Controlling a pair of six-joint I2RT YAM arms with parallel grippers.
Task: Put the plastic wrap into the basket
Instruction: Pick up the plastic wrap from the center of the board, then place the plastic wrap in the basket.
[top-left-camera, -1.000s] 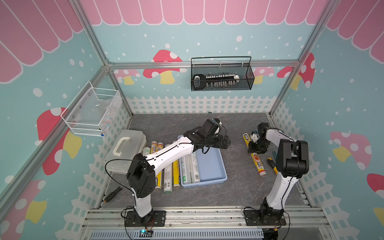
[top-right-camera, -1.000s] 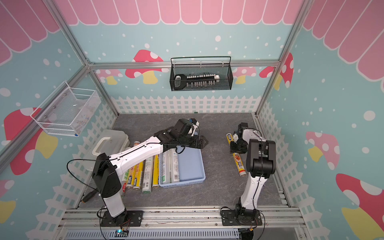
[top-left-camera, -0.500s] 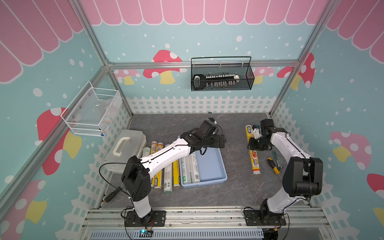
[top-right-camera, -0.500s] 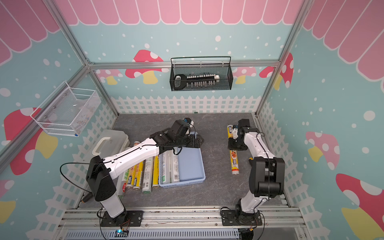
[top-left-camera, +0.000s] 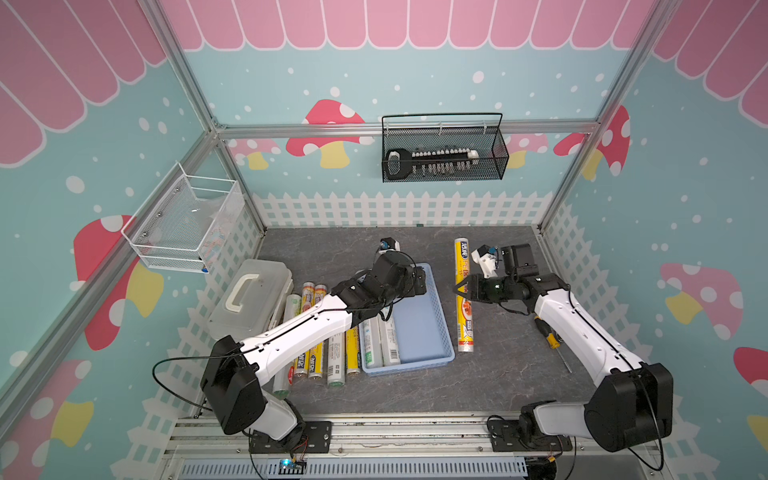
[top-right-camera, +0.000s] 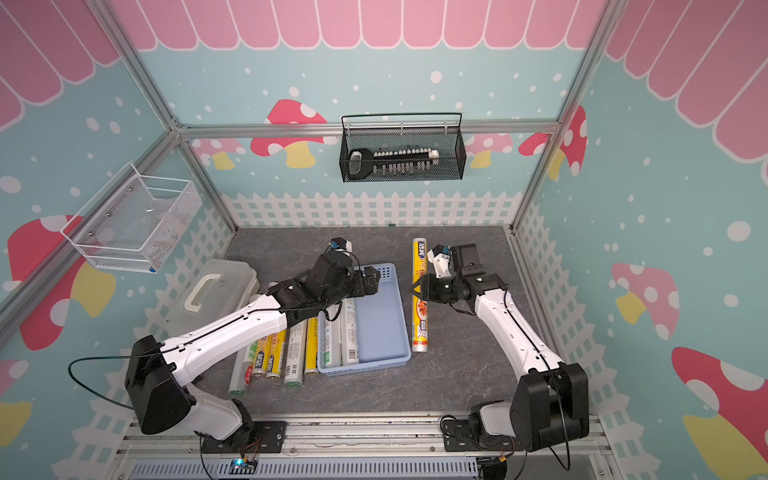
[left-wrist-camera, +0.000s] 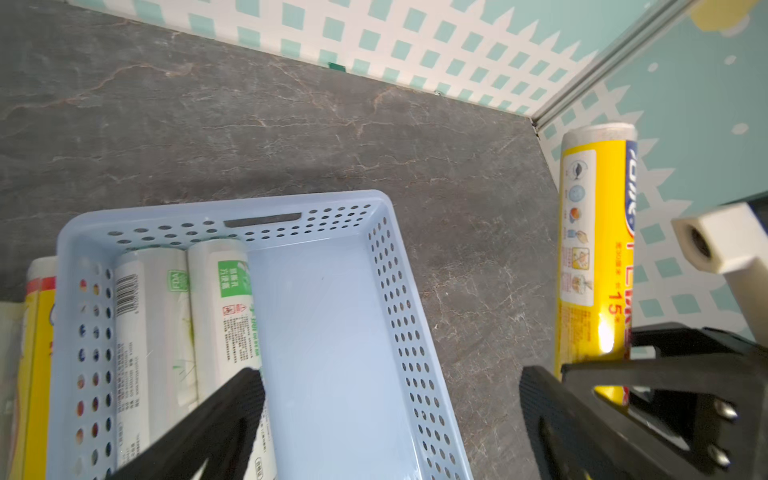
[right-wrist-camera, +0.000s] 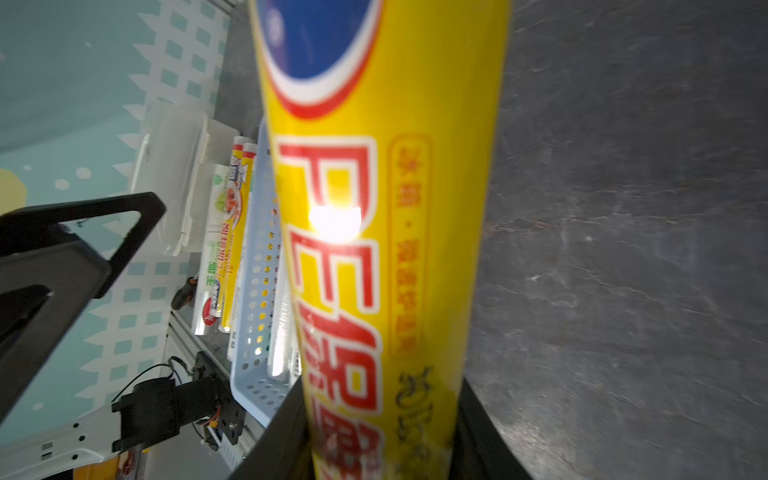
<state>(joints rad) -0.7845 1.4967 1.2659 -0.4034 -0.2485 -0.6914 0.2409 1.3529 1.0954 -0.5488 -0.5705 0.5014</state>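
Teal walls (top-left-camera: 415, 83) carry white dots, red-and-yellow mushrooms, a pink scalloped band at the top and a white picket fence strip (top-left-camera: 399, 208) at the base; silver metal frame bars (top-left-camera: 291, 129) run up the corners and across the back. The floor (top-left-camera: 490, 382) is a dark grey, stone-veined surface under even light. A black wire basket (top-left-camera: 494, 162) hangs from the back bar, and a white wire basket (top-left-camera: 174, 224) is fixed to the left wall.

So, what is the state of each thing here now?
Left gripper: open, above the basket.
Right gripper: shut on the yellow roll.
Yellow roll: gripped, outside the basket.
Basket: holds two white rolls.
Other rolls: lying beside the basket.
Case: lid closed.
Screwdriver: lying on the table.
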